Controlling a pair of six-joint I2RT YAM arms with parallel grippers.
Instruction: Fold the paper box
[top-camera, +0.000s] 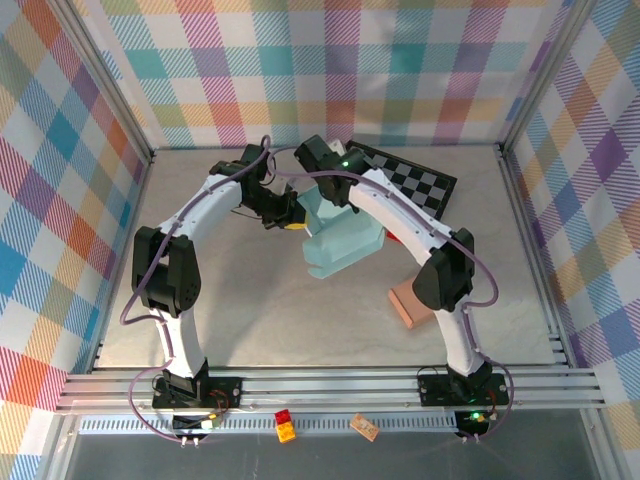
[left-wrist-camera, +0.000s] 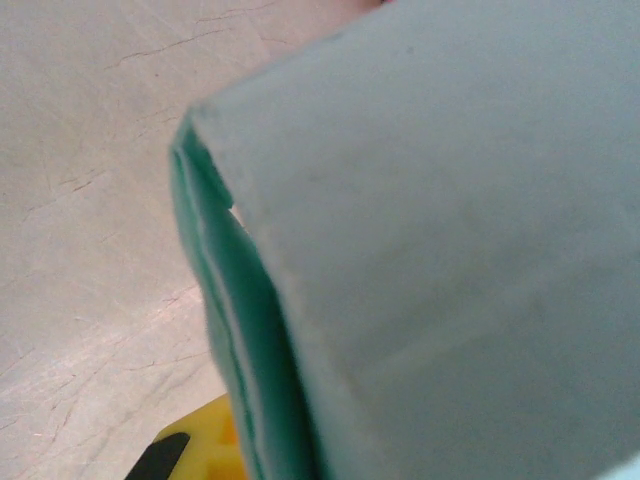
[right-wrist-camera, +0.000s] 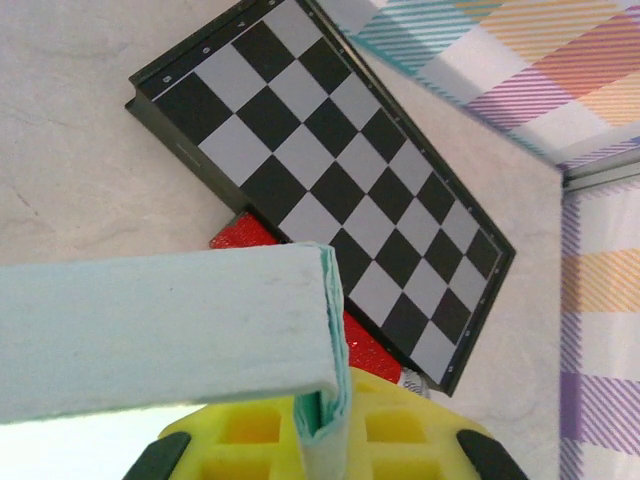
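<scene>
At table centre, pale teal box (top-camera: 345, 245) sits half folded: matte paper, flat panels, creased edges. You have right gripper (right-wrist-camera: 322, 440) clamped on thin doubled flap edge between yellow moulded pads (right-wrist-camera: 390, 400). Left gripper (top-camera: 287, 218) at box's left end, jaws together on layered paper edge. Behind box, glossy rectangular chessboard (right-wrist-camera: 330, 170) lies over glittery red sheet (right-wrist-camera: 240, 232). Table (top-camera: 250, 310) grey, stone-like, finely cracked.

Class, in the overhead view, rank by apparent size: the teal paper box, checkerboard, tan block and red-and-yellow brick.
1. teal paper box and checkerboard, unranked: each is partly hidden
2. tan block
3. red-and-yellow brick
</scene>
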